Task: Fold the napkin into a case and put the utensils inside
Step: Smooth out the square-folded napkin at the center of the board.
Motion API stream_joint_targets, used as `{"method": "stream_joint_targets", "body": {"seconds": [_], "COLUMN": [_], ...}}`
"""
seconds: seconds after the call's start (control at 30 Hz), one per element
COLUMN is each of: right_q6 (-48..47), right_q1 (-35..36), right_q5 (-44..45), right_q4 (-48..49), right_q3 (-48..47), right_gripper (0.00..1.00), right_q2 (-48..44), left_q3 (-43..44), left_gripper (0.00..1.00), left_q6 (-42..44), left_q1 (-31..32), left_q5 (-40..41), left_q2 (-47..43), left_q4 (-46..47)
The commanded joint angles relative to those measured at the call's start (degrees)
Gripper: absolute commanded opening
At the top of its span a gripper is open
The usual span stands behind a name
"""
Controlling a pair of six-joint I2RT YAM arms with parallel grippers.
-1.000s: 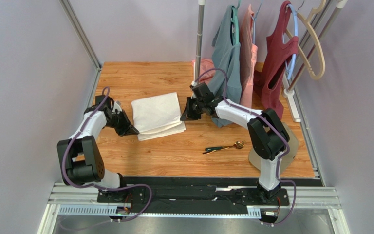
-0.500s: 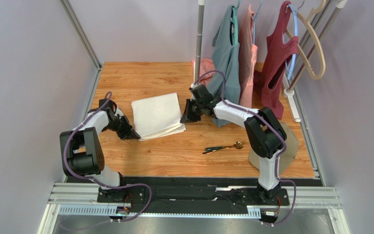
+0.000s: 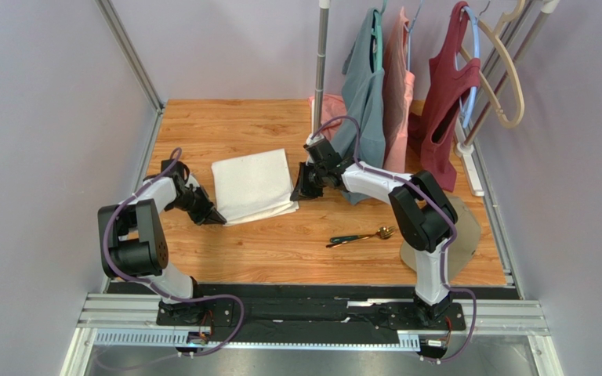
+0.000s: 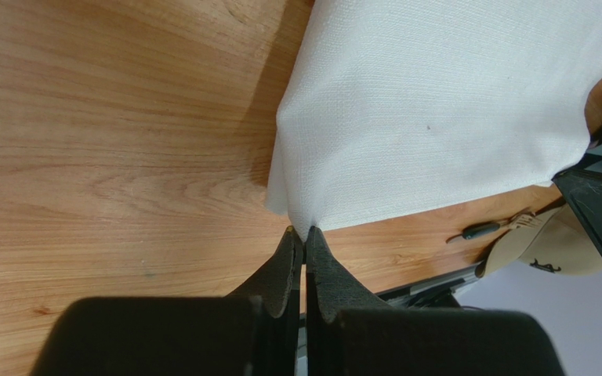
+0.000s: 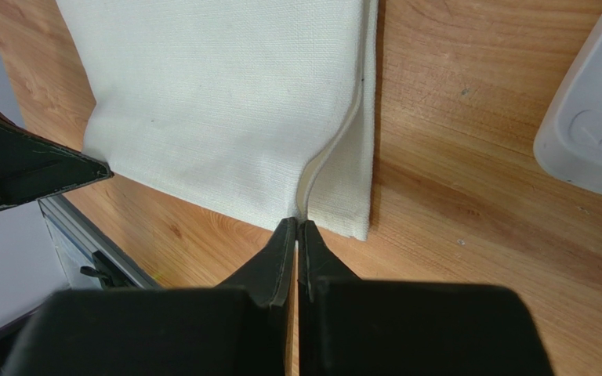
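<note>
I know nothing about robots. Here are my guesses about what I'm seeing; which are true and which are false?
1. The cutlery is already tucked inside the napkin. False: the cutlery lies on the bare table, apart from the napkin, near the right arm.
2. Both grippers are shut on the napkin. True: the left gripper pinches a corner, and the right gripper pinches a layer at the opposite side.
3. The napkin is white and lies folded in layers. True.
4. The rail at the back is bare. False: several tops hang there on hangers.
</note>
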State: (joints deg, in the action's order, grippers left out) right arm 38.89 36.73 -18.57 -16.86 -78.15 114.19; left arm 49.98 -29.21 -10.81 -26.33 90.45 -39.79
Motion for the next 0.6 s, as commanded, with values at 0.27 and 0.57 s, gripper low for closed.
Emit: {"method": "stream_joint_targets", "body": {"seconds": [0.27,0.57], "right_q6": [-2.7,-2.7], "right_q1": [-1.7,-1.7], "right_q5": [4.2,0.5], "right_q4": [-0.2,1.0], "right_q3": [1.3,1.0], "right_gripper": [0.00,0.11], "right_q2": [0.5,0.9], "left_q3": [0.1,1.5], "left_gripper": [0.16,0.38], "left_q6": [-0.9,0.3], "left_q1": [-1.1,-1.2], "left_q5": [9.7,10.9], "left_q2": [-3.0,-10.1], "left_q4": [0.3,-1.6]}}
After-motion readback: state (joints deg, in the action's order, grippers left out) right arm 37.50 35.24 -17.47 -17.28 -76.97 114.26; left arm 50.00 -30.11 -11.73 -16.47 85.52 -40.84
